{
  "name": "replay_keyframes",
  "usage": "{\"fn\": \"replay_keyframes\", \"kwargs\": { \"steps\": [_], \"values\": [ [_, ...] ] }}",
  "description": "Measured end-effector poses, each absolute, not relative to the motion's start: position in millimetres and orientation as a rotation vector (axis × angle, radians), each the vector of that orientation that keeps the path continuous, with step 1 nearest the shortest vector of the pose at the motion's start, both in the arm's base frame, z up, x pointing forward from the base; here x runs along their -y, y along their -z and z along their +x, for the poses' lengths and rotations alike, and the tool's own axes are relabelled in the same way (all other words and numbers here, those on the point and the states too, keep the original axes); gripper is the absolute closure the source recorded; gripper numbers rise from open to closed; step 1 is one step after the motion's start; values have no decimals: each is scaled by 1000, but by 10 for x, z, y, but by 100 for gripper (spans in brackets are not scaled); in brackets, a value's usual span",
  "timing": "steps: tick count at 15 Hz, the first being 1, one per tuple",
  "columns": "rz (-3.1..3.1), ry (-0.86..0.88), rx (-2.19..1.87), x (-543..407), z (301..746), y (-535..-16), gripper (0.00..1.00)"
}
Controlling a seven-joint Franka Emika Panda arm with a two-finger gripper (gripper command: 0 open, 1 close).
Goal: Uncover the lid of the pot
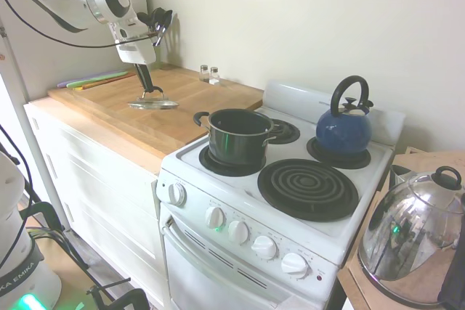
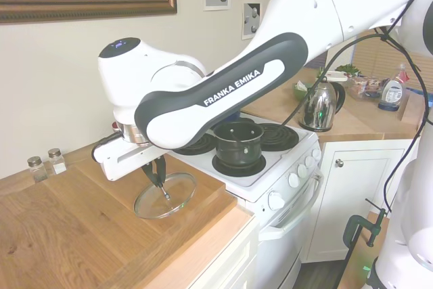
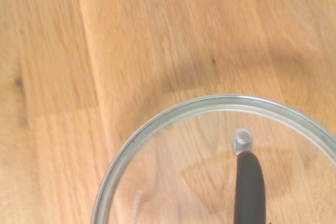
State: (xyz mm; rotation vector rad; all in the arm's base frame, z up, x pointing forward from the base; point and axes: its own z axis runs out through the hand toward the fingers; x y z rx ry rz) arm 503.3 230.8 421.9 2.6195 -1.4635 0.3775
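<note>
Kitchen, wooden bench (image 1: 167, 117) left of a white stove (image 1: 341, 223). Lid (image 2: 164, 195) sits low over the bench, at or just above the wood, well apart from the pot (image 1: 237, 136), which stands open on the front-left burner. Likely parked here so the stove stays free. Tool (image 2: 161, 183) is pinched closed on the lid's black handle (image 3: 250, 184), holding it level.

White Franka arm, glossy rounded shells; dark grey band across centre frame with white "FRANKA EMIKA" lettering. Round joint cap upper left, dark disc with small blue light. White rectangular hand (image 2: 161, 182) body, thin black fingers (image 2: 158, 172) below. Black cables trail along upper right links.
</note>
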Motion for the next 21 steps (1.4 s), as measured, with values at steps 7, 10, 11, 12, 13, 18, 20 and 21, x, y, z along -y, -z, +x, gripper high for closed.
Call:
{"fn": "replay_keyframes", "kwargs": {
  "steps": [7,10,11,12,13,18,20,21],
  "values": [
    [2681,-288,1376,-2226,5224,-3955,100],
    [2693,-273,1361,-2212,5321,-3867,100],
    [2697,-271,1359,-2209,5337,-3864,0],
    [2703,-268,1361,-2215,5341,-3871,0],
    [2706,-268,1362,-2219,5341,-3878,0],
    [2711,-278,1367,-2198,5347,-3930,0],
    [2713,-288,1370,-2197,5343,-3971,0],
    [2714,-292,1372,-2194,5342,-3991,0]
  ]
}}
